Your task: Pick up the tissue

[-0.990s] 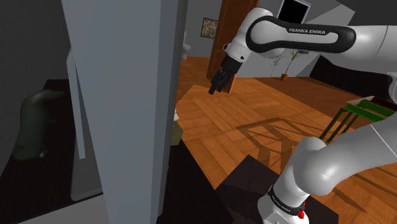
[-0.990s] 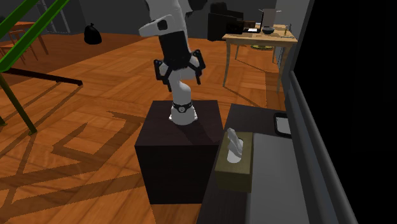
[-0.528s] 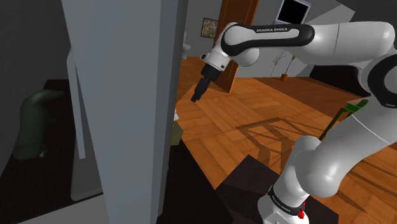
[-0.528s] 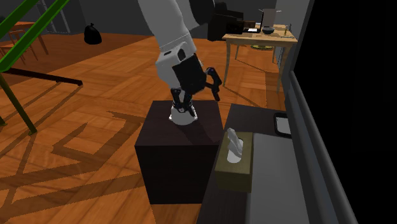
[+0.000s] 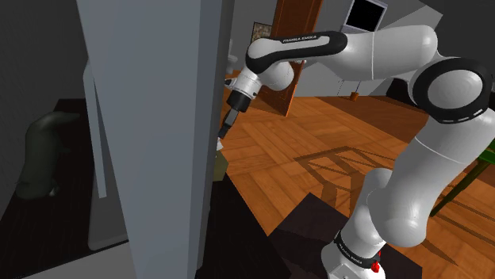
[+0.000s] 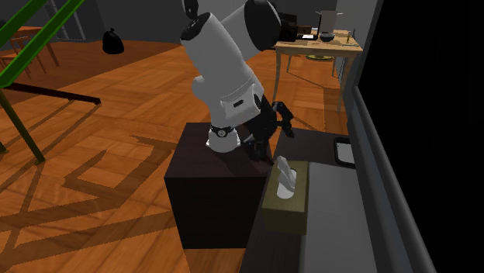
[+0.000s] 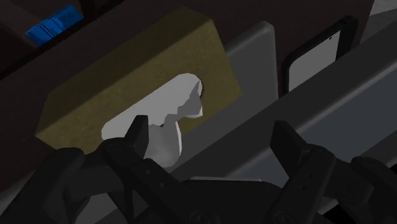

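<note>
tissue [image 7: 173,118] | atop box [image 7: 127,76], just beneath tool [image 7: 208,126], by one finger | tool spread wide, empty

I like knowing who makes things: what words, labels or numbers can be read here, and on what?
"FRANKA EMIKA": white letters on the arm's dark band, shoulder view.
Small white lettering on the dark ring at the arm's base: too small to read.
The tissue box bears no text that I can see.

Domestic interior: a living area of a house.
Parquet floor [image 6: 116,85], a wooden door [image 5: 279,99], a framed picture [image 5: 261,32] beside it and a wooden surface [image 6: 310,48] bearing tableware indicate a furnished home.
</note>
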You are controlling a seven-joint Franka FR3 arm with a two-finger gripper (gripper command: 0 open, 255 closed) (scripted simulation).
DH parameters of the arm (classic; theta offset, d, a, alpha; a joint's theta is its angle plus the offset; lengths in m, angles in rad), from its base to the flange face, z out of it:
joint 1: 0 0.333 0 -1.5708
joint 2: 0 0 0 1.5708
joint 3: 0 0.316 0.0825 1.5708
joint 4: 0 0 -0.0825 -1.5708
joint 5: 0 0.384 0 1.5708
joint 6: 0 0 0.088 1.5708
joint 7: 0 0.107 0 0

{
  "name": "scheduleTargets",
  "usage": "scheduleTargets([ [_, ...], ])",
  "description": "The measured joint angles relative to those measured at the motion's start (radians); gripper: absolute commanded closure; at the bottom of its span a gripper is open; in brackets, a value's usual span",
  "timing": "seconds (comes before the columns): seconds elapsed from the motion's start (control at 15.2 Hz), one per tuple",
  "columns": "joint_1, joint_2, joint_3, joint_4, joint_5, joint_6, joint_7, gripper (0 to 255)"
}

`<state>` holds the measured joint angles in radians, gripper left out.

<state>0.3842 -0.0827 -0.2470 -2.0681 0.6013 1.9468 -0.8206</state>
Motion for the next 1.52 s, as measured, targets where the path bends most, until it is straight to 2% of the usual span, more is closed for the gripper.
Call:
scheduleTargets([
  [0.46,0.006,0.039,0.002,-0.041,0.038,0.057,-0.064,0],
  [0.53,0.005,0.041,0.001,-0.044,0.04,0.06,-0.067,255],
  [1.19,0.007,0.04,0.003,-0.045,0.043,0.062,-0.07,255],
  [1.52,0.003,0.025,0.001,-0.015,0.024,0.025,-0.04,255],
])
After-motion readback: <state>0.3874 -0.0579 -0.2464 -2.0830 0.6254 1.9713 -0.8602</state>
